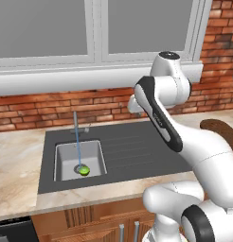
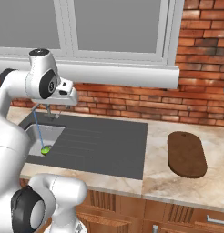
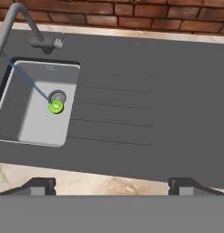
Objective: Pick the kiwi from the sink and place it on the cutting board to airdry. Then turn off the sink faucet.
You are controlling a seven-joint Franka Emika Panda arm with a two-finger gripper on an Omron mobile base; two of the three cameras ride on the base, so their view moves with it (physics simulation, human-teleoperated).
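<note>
Kiwi point(image 3: 56, 107) (bright green, unlabelled) lies beside sink point(image 3: 36, 123) drain.

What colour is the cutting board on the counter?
Dark brown, plain wood. The cutting board shows best in the right base view.

Flat, even rendered lighting throughout, no glare seen, only faint soft shading cast on the sink point(image 1: 66, 156) walls, brick wall point(image 2: 196, 91) evenly lit, edges rendered slightly soft and pixelated, no edge distortion noted
</note>
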